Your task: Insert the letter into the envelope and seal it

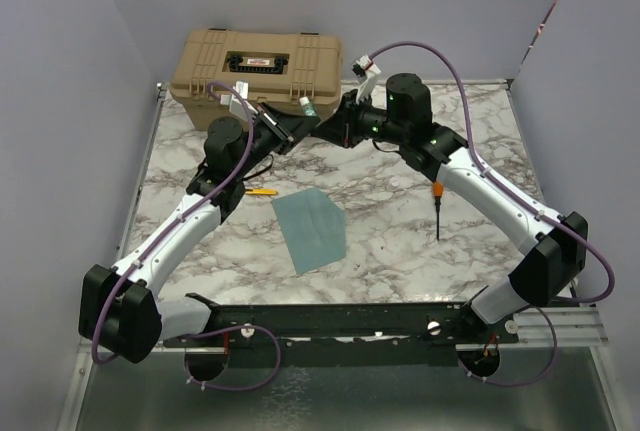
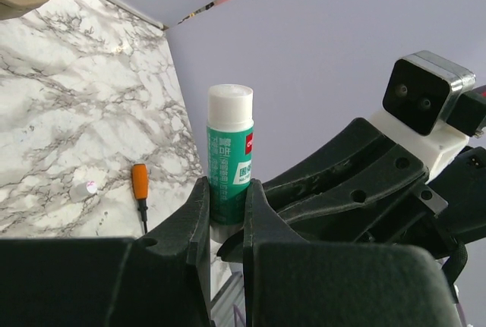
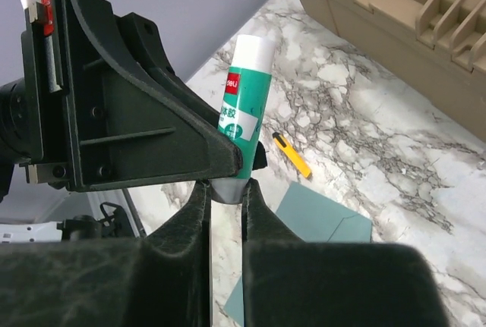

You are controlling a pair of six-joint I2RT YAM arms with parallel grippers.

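Note:
The teal envelope (image 1: 310, 229) lies flat on the marble table in front of both arms, and its corner shows in the right wrist view (image 3: 319, 217). The cream letter is not in view. Both grippers meet above the back of the table at a green glue stick (image 1: 308, 107) with a white top. My left gripper (image 2: 226, 198) is shut on the stick's green body (image 2: 229, 156). My right gripper (image 3: 225, 190) is shut on the stick's grey bottom end (image 3: 226, 189), just under the left gripper's fingers (image 3: 152, 130).
A tan toolbox (image 1: 262, 66) stands at the back. A yellow cutter (image 1: 262, 191) lies left of the envelope. An orange-handled screwdriver (image 1: 438, 201) lies to the right, with a small white object (image 2: 82, 190) near it. Grey walls close in the sides.

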